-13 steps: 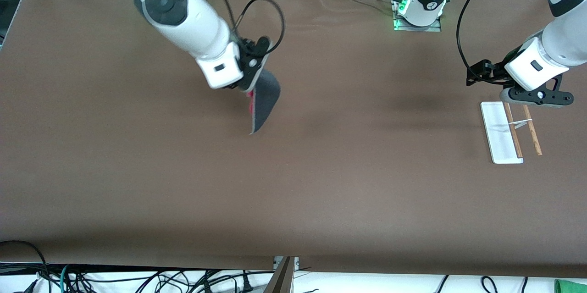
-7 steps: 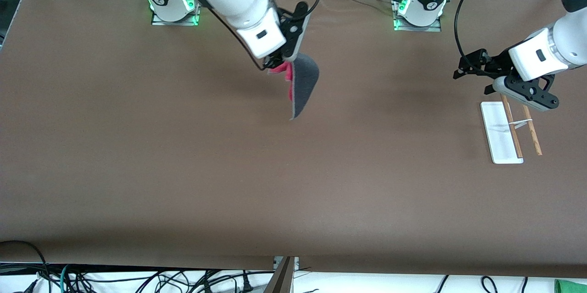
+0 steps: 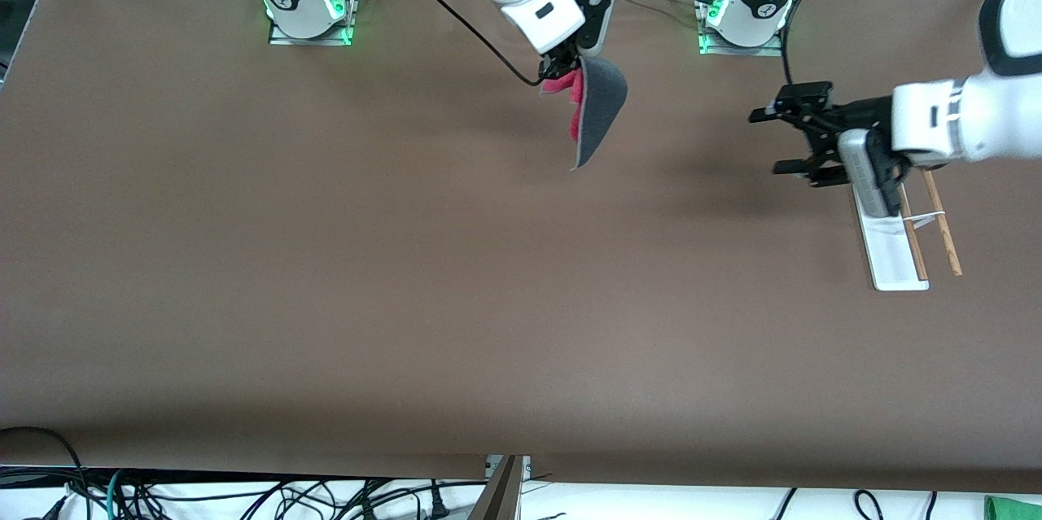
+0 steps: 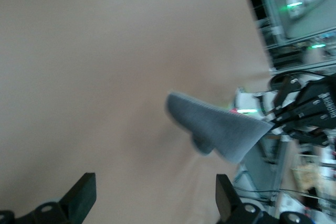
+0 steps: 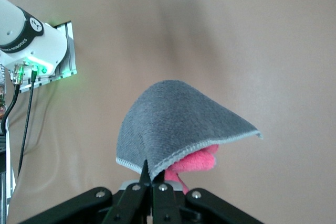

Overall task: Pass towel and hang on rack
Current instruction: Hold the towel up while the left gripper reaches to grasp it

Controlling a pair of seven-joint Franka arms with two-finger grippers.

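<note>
The towel (image 3: 598, 109), grey face outward with pink folds under it, hangs in the air over the table between the two arm bases. My right gripper (image 3: 564, 64) is shut on its upper edge. The right wrist view shows the towel (image 5: 178, 124) draped from that pinch of the right gripper (image 5: 152, 178). My left gripper (image 3: 769, 139) is open and turned sideways toward the towel, with nothing between its fingers. From the left wrist the towel (image 4: 215, 127) hangs well ahead of the left gripper (image 4: 155, 203). The rack (image 3: 894, 255), with its white base and two wooden rods (image 3: 944, 239), lies partly under the left hand.
Both arm bases glow green along the table's edge farthest from the front camera: the right arm's (image 3: 308, 3) and the left arm's (image 3: 745, 15). Cables (image 3: 244, 495) lie below the table's front edge. Bare brown tabletop (image 3: 407, 276) spreads between towel and camera.
My right arm has carried the towel toward the left arm's end of the table and toward the bases. My left gripper has swung from over the rack to point sideways at the towel.
</note>
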